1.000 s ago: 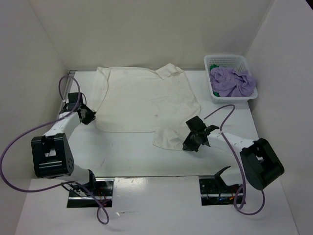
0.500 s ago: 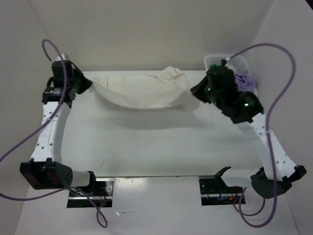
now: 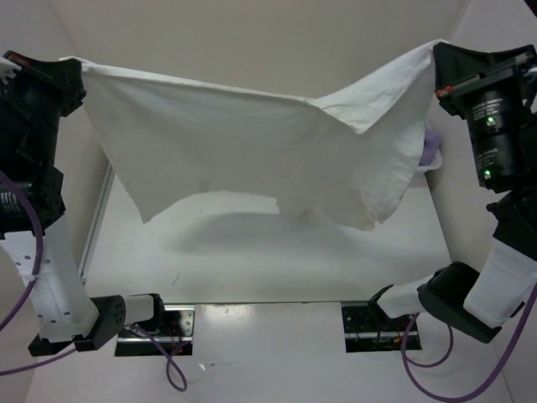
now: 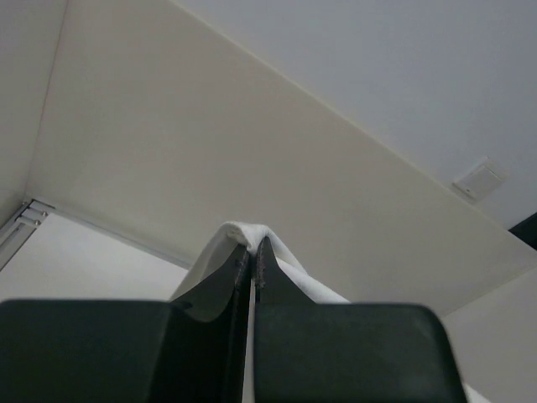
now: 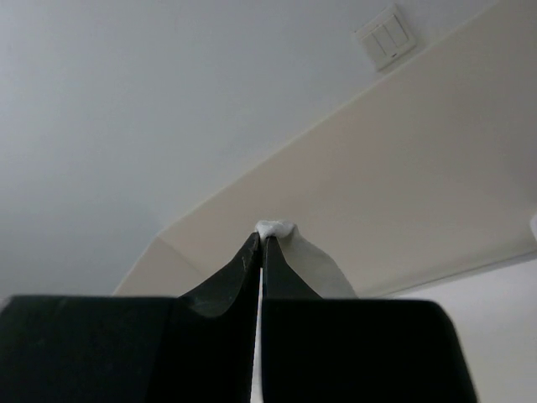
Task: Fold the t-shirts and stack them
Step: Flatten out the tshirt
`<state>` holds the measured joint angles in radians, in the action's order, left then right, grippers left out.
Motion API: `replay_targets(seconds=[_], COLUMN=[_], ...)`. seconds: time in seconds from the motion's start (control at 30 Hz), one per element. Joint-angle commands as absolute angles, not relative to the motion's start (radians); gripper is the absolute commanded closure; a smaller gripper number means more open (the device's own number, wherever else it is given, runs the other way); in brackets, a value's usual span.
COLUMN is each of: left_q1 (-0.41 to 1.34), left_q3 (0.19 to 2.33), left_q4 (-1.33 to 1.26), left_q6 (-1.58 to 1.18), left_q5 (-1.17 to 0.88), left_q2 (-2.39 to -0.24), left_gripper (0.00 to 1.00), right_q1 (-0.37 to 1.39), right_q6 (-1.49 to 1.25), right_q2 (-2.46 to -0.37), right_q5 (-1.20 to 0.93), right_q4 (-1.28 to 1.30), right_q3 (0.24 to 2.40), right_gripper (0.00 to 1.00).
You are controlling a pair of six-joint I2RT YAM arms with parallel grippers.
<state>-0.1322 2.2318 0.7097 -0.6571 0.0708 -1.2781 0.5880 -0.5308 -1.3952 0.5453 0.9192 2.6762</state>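
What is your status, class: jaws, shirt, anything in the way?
Left jaws, right jaws shut on white t-shirt opposite ends. Shirt hangs spread above table. Nothing seen snagging it.

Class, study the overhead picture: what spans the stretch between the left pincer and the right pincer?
The white t-shirt hangs spread in the air from the left pincer to the right pincer, clear in the top external view.
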Motion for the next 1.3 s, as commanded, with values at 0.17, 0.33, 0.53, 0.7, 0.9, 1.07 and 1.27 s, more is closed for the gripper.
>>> replay_targets(seconds=[0.17,0.33,0.53,0.7,0.9,1.07,1.27], left_q1=[-0.137,-0.137,-0.137,-0.173,-0.244,-0.256,-0.256], left_q3=[2.119,2.059,2.179,2.288,2.361,2.317,1.989], left_q4=[0.666,0.592,0.581,0.552,0.514,0.505,0.411], left_q6=[-0.607,-0.617,-0.627,-0.686,-0.724,-0.724,-0.689], left_q5=[0.141,0.121,0.049,-0.027,-0.09,-0.091,-0.058], left_q2=[-1.439,-1.558,-1.782,-1.804,-1.757,-1.73,-1.582], left_gripper=[1.0,1.0,1.0,1.0,1.0,1.0,1.0], right_q1=[0.617,0.487,0.379,0.368,0.368,0.368,0.368], right_q6=[-0.226,-0.225,-0.288,-0.279,-0.298,-0.31,-0.383], right_q2=[-1.675,-1.867,-2.025,-1.968,-1.858,-1.778,-1.473], right_q5=[0.755,0.597,0.423,0.423,0.423,0.468,0.5], right_q4=[0.655,0.627,0.618,0.551,0.488,0.572,0.551], right_q3=[2.651,2.651,2.758,2.824,2.849,2.638,1.959], right_gripper=[1.0,1.0,1.0,1.0,1.0,1.0,1.0])
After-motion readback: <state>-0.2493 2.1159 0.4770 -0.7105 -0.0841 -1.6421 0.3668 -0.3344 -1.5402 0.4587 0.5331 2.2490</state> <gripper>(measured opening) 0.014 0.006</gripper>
